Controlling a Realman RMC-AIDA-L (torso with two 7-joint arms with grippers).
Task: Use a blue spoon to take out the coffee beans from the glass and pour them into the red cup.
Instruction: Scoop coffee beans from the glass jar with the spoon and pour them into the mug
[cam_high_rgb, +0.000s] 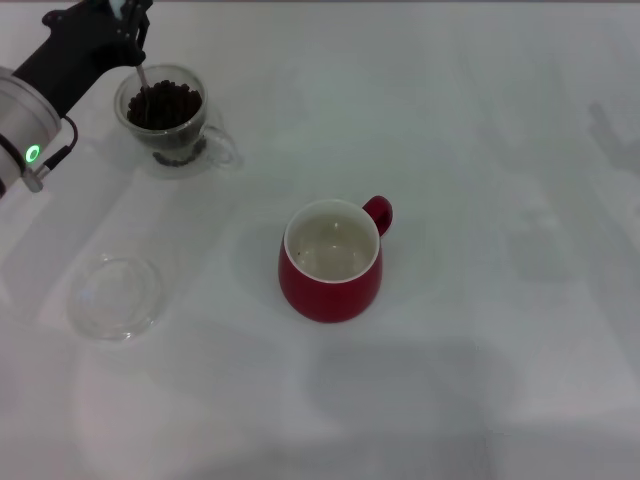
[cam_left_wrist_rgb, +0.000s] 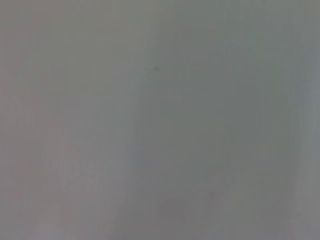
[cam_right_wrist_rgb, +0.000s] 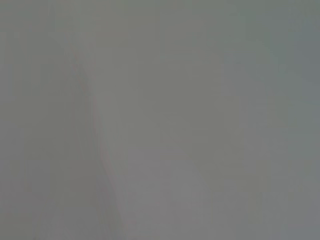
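The left gripper (cam_high_rgb: 130, 25), jaws closed on the thin-stemmed blue spoon (cam_high_rgb: 141, 72), dips it into dark coffee beans (cam_high_rgb: 168, 105) inside the clear glass mug (cam_high_rgb: 172, 120). Scoop shallow, lift level, then carry to the glossy red ceramic cup (cam_high_rgb: 331, 262).

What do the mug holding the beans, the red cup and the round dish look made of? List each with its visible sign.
The glass: clear glass; the coffee beans show through its wall.
The red cup: likely glazed ceramic; opaque glossy red outside, white inside.
The saucer: clear, probably glass; the table shows through it.
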